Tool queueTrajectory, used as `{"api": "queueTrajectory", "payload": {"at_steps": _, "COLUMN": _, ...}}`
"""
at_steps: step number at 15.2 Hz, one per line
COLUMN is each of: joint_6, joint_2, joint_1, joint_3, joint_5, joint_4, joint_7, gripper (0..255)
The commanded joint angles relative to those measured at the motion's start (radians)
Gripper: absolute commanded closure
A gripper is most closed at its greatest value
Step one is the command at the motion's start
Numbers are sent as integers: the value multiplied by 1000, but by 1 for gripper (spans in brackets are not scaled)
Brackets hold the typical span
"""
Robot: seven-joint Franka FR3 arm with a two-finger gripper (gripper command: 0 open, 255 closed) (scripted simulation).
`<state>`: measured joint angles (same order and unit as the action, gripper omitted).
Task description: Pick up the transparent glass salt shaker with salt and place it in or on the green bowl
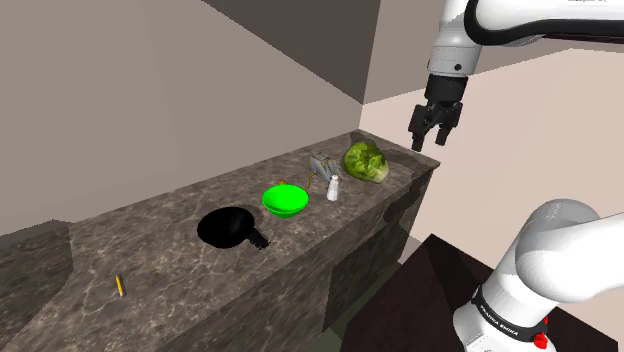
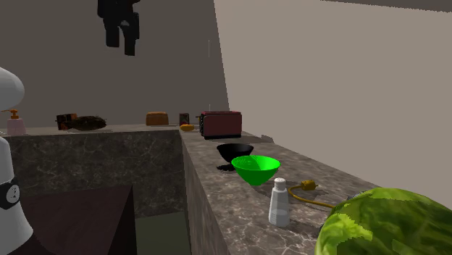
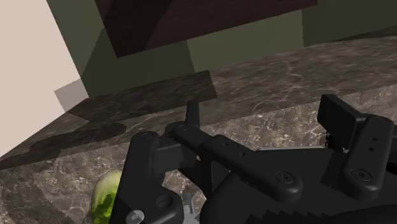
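Shoulder view: white arm reaches out over the end of the dark marbled stone counter [image 1: 150,240]; all-black two-finger gripper [image 1: 430,144] hangs high above that end, well apart from everything below
Claw: fingers stand apart, wide open, nothing between them
Shaker: small pale upright salt shaker [image 1: 333,188], white body with a greyish neck, stands near the counter's front edge, between the bright green round bowl [image 1: 285,201] and the green head of lettuce, touching neither
Bowl: mouth up, looks empty, just along the front edge from the shaker; black round pan with a short handle [image 1: 228,227] sits beyond it
Clutter: yellow cord [image 2: 308,190] lies behind the shaker toward the back edge; yellow pencil [image 1: 119,285] lies far along the front edge
Wrist view: lettuce leaves show beside the fingers, so the hand is likely near the lettuce, not over the shaker
Handling, judged: light, stiff, smooth-sided and probably slippery; tall and narrow, so easy to tip; breakable if glass
Grip, judged: come straight down, pads on opposite sides of the body at mid-height, below the neck; squeeze gently
Progress: pick not yet begun
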<state>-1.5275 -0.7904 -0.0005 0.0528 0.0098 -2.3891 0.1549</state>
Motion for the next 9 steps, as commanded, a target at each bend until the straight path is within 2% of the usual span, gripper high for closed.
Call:
{"api": "queueTrajectory", "payload": {"at_steps": 1, "joint_6": 0, "joint_2": 0, "joint_1": 0, "joint_3": 0, "joint_5": 0, "joint_4": 0, "joint_7": 0, "gripper": 0}}
{"api": "queueTrajectory", "payload": {"at_steps": 9, "joint_6": -333, "joint_2": 143, "joint_1": -1, "joint_3": 82, "joint_5": -30, "joint_4": -119, "joint_7": -117, "gripper": 0}}
